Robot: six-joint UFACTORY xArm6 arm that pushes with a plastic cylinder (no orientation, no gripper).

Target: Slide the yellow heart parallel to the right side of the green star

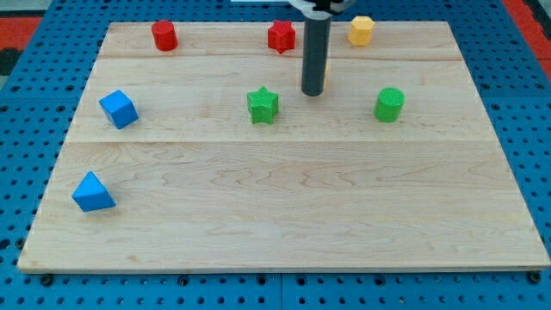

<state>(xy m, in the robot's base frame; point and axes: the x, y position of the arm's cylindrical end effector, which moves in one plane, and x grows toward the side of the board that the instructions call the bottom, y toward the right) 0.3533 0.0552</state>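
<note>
Camera view shows our tip (312,93) resting on the counter (284,215), just right of the green star (263,105). A sliver of yellow at the rod's right edge may be the yellow heart (326,72), mostly hidden; we cannot confirm its shape. Our end effector is a bare rod, with nothing to open or close. If we push leftward, we risk knocking the star, since it sits so near.

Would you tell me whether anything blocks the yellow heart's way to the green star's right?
Nothing visible: my tip is right of the green star, only a yellow sliver shows behind the rod, and the green cylinder stands farther right.
</note>
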